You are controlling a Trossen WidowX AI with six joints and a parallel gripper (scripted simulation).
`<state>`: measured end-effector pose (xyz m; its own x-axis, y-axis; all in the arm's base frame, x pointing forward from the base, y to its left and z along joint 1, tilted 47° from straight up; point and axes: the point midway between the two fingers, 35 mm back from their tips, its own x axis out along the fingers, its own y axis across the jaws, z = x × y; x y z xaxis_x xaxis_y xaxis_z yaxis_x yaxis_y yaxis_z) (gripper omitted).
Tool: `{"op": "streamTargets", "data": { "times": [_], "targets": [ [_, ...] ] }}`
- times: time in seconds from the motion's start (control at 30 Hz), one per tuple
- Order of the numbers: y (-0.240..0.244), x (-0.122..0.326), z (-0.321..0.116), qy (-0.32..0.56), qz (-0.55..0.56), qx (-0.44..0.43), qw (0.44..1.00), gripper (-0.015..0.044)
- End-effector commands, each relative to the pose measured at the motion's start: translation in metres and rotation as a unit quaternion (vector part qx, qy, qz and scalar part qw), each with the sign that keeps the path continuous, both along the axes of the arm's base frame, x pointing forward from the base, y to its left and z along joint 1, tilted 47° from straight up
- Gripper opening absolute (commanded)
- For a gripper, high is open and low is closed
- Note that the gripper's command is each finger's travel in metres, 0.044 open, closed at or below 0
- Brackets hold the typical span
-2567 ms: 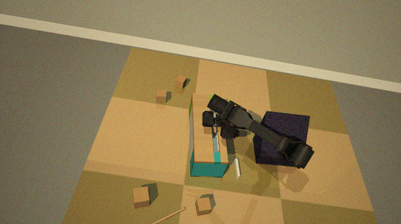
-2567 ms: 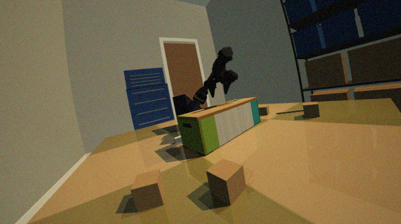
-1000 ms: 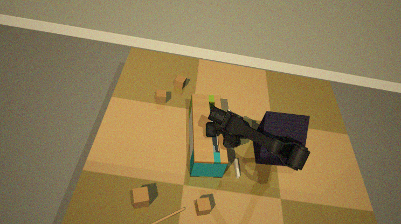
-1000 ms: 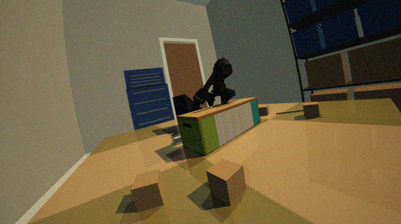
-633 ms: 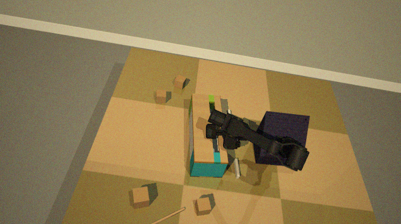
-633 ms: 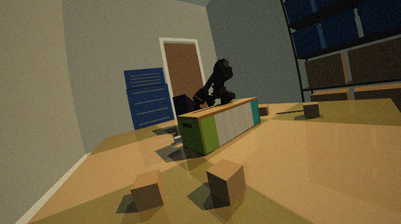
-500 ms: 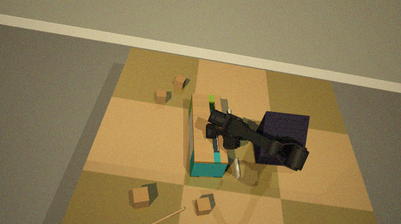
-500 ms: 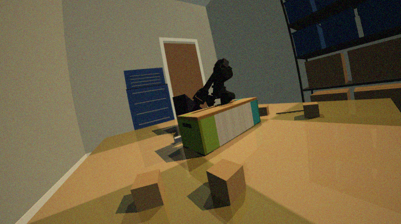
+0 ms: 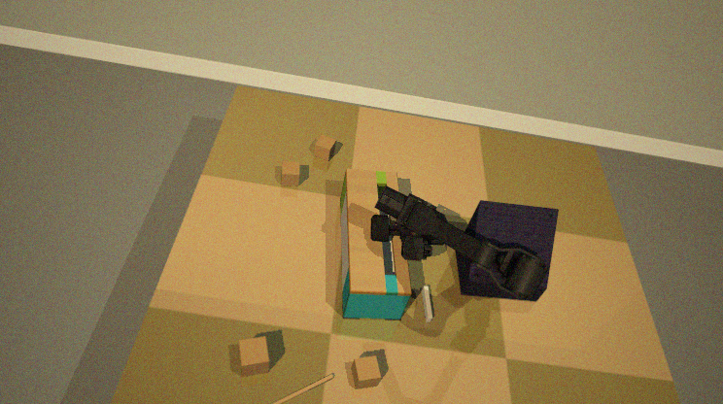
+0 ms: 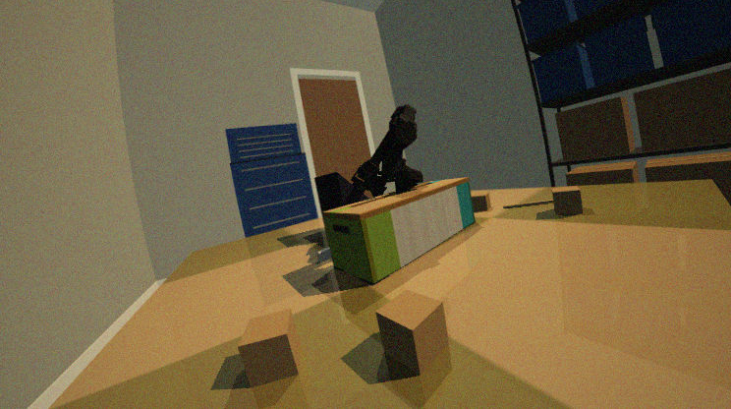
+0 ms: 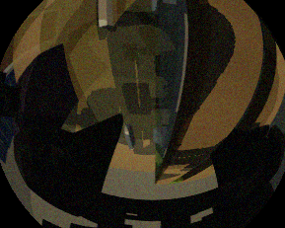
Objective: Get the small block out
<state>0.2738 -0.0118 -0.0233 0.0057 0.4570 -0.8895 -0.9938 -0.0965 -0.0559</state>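
The long box (image 9: 367, 271) (image 10: 428, 214) (image 11: 212, 114) stands upright, teal at one end and green at the other, with a slot along its wooden top. Its pale back faces the exterior view. Its clear front is on the arm's side and shows as a bluish strip in the wrist view. My gripper (image 9: 397, 237) (image 11: 163, 118) is open and empty, pointing down over the front edge of the box, roughly midway along it and towards the green end. Its fingertips are partly hidden behind the box in the exterior view. I cannot make out the small block or the shelf in any view.
A dark base block (image 9: 512, 225) (image 10: 330, 191) stands beside the box. A white bar (image 9: 427, 303) (image 11: 103, 14) lies near the teal end. Several loose wooden cubes (image 9: 254, 353) (image 10: 413, 328) and a thin stick (image 9: 303, 388) (image 10: 529, 204) lie around the box.
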Motion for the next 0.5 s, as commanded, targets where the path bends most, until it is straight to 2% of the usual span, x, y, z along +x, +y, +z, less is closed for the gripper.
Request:
{"op": "streamTargets", "data": {
  "times": [0.0, 0.47],
  "targets": [
    [-0.006, 0.001, -0.005, -0.001, 0.001, -0.002, 1.0, 0.04],
    [-0.022, 0.004, -0.023, -0.002, 0.001, -0.003, 1.0, 0.04]
  ]
}}
